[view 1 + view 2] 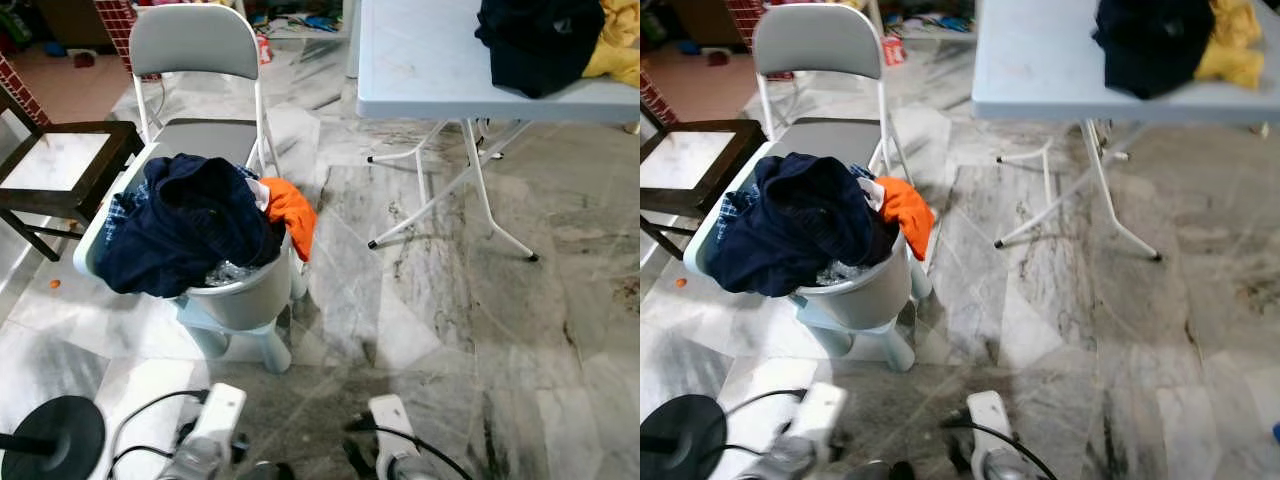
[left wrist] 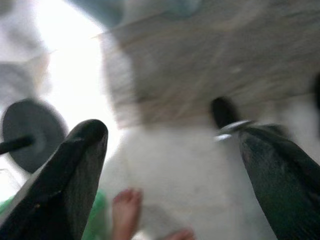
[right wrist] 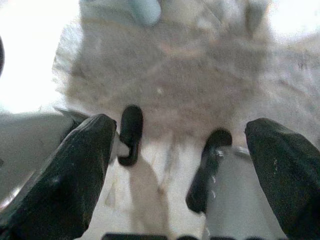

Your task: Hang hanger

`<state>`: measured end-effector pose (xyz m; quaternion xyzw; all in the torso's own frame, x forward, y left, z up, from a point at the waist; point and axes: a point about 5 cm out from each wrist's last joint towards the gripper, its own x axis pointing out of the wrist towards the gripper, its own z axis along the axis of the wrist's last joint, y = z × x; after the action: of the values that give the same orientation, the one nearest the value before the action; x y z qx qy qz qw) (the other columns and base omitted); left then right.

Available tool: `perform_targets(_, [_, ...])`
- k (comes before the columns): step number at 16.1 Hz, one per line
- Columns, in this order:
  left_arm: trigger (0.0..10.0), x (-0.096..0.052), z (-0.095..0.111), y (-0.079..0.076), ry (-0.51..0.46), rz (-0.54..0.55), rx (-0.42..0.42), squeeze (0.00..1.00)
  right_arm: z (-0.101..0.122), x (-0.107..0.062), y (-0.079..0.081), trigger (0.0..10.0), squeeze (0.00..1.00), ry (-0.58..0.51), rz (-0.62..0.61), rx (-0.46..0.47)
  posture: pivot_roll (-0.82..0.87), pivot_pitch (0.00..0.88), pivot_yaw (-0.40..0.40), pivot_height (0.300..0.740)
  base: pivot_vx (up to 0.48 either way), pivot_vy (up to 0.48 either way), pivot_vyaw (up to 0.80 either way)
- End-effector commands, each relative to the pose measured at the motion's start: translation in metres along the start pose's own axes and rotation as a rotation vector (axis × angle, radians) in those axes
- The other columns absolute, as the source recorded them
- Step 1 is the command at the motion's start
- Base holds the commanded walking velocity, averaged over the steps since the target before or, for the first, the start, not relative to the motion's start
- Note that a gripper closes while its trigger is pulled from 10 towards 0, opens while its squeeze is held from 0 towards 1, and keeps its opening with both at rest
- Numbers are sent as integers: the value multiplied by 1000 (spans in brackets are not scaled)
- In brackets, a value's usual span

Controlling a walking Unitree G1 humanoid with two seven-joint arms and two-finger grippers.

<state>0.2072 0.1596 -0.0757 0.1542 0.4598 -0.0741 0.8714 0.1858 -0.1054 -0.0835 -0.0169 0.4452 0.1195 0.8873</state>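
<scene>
Head views: a pale grey plastic laundry basket (image 1: 235, 300) is seen on a low light-blue plastic stool (image 1: 262, 345), on the grey-veined marble floor (image 1: 450, 330). The basket is heaped with dark navy clothing (image 1: 185, 225); an orange garment (image 1: 290, 212) is draped over its rim on the robot's right side. Just behind the basket a grey folding chair with white metal legs (image 1: 195, 45) is noted, and to the robot's left a dark wooden stool with a pale top (image 1: 60, 165).

A pale blue folding desk on white crossed legs (image 1: 430, 70) stands to the right, well apart from the basket. A black garment (image 1: 535, 40) and a yellow garment (image 1: 615, 45) lie on it, touching.

A black round base with a pole (image 1: 55, 435) is recorded at the lower left.

No hanger can be made out in any view; its location cannot be told.

Left tool (image 2: 170, 165): fingers spread wide, nothing between them, held low over the floor; the view is blurred. A person's bare toes (image 2: 127, 205) are seen below it.

Right tool (image 3: 180, 165): fingers spread, nothing held, above the floor.
</scene>
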Motion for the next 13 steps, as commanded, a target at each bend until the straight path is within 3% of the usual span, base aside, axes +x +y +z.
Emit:
perform_targets(1, [10000, -1, -8, 3, 21, -9, -3, 0, 0, 0, 4, 10000, 0, 2, 11, 4, -73, 163, 22, 740, 0, 0, 0])
perform_targets(7, [10000, -1, -7, -1, 5, -75, -68, 0, 1, 0, 5, 10000, 0, -10, 21, -1, -72, 166, 16, 740, 0, 0, 0])
perform_targets(13, [10000, -1, -5, -1, -1, -98, -69, 0, 1, 0, 6, 10000, 0, -11, 23, 0, -75, 167, 20, 740, 340, 0, 0])
